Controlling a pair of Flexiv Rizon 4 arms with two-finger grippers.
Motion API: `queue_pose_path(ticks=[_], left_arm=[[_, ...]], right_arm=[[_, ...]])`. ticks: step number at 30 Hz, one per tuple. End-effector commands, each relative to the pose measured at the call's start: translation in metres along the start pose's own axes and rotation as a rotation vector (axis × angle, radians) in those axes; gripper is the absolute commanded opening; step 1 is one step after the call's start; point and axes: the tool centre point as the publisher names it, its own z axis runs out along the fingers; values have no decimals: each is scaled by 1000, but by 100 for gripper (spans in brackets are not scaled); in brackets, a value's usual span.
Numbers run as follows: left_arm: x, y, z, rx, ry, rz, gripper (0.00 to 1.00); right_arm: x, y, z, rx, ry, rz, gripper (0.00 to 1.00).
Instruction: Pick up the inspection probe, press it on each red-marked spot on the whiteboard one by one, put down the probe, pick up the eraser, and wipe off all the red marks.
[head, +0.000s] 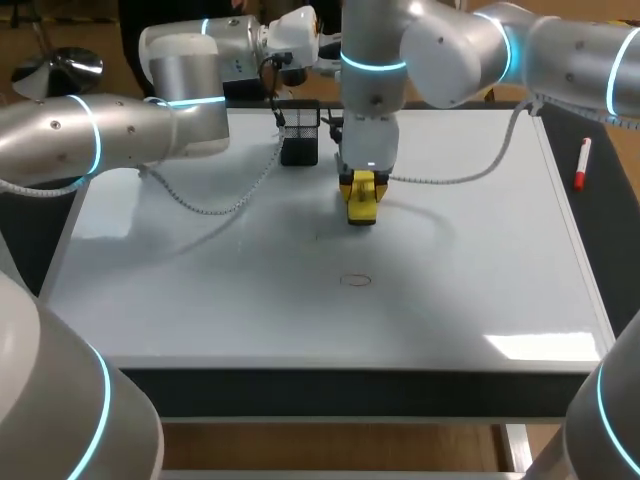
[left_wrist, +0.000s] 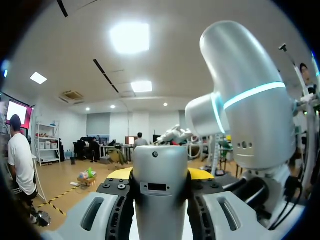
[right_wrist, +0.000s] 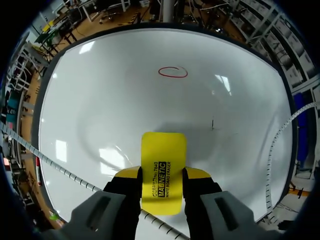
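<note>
Yellow on yellow at the working end: found the right gripper (right_wrist: 162, 176) clamped on the eraser (right_wrist: 163, 160), a fingertip pressed to each long side, held over the middle of the whiteboard (head: 200, 290). Could not tell whether the eraser's lower edge touched the surface. Saw one red oval mark (right_wrist: 173, 72) ahead of the eraser, well apart from it and unwiped. Noted a small dark tick (right_wrist: 212, 124) nearer, off to one side. Traced the right arm (head: 480, 50) back from the gripper to the far right corner. Noted a spiral-wrapped cable (head: 465, 178) sagging from it onto the board. Found the left gripper (left_wrist: 160, 174) raised near the board's far edge and aimed out into the room. Judged it closed around a grey cylinder, taken for the inspection probe (left_wrist: 160, 200). Made out only slivers of its yellow tips on either side of that cylinder. Saw much of the left wrist view blocked by the right arm's silver bulk. Followed the left arm (head: 120, 135) in from the left, with another cable looping across the board beneath it. Spotted a black mesh holder (head: 300, 125) at the far edge, just beside the right wrist and between the two arms. Spotted a red marker (head: 581, 165) lying off the board's right edge. Could not see the probe's working tip, cut off below the fingers, nor anything inside the holder.
</note>
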Motion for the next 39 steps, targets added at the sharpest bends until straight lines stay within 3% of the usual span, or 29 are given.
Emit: queue_pose_path(ticks=[1,15,39], left_arm=[[2,-2,0,-2,-4,1,0],[2,-2,0,-2,-4,1,0],[2,-2,0,-2,-4,1,0]], right_arm=[[-1,-4,5,-6,1,-4,0],[3,-6,13,-17,5,-4,0],[62,5,19,-41,23,126,0]])
